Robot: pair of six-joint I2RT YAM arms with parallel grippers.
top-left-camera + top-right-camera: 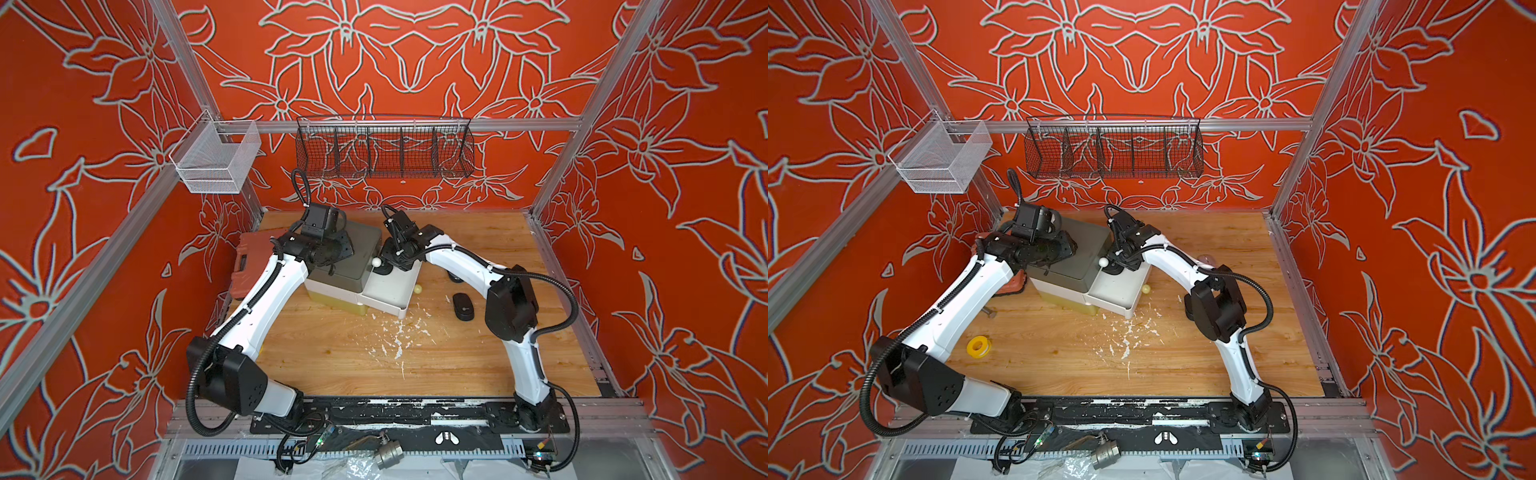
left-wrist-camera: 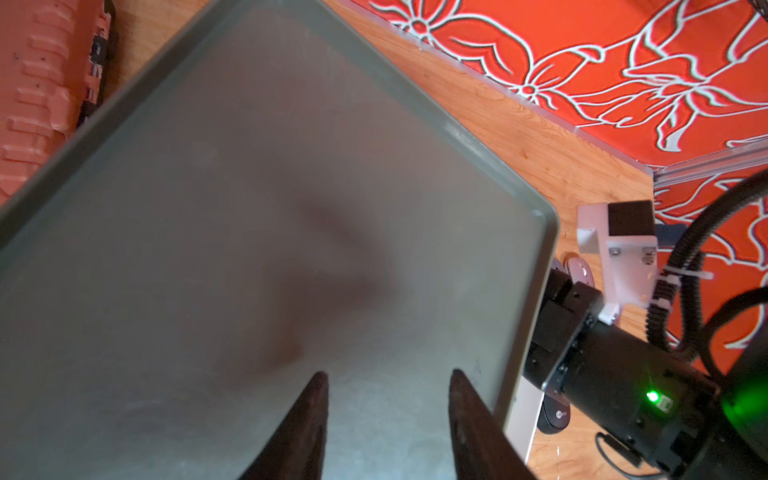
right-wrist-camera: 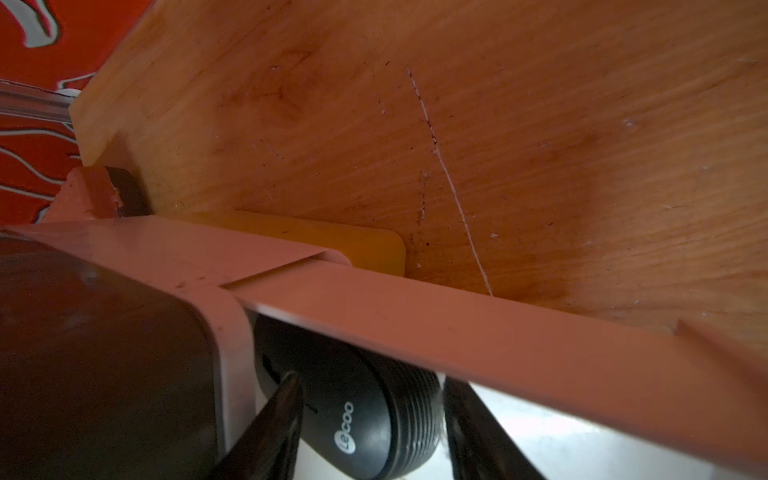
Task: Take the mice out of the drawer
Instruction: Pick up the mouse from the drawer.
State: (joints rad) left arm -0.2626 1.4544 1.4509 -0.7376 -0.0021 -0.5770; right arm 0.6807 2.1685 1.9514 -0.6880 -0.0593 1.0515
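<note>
At eleven o'clock your left gripper (image 2: 386,374) hangs over the grey cabinet (image 2: 249,208), jaws apart, empty. At twelve your right gripper (image 3: 370,378) straddles a black mouse (image 3: 365,419) in the open drawer (image 1: 395,291); whether it clamps, you cannot tell.

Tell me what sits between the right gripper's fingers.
A black mouse, lying in the open drawer; the right wrist view shows it. Whether the fingers touch it is unclear.

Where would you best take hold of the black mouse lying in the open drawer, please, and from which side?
Pinch the black mouse across its width, at the side flanks, from above: it lies flat, and the drawer walls likely block a sideways approach. The right hand straddles it so.
</note>
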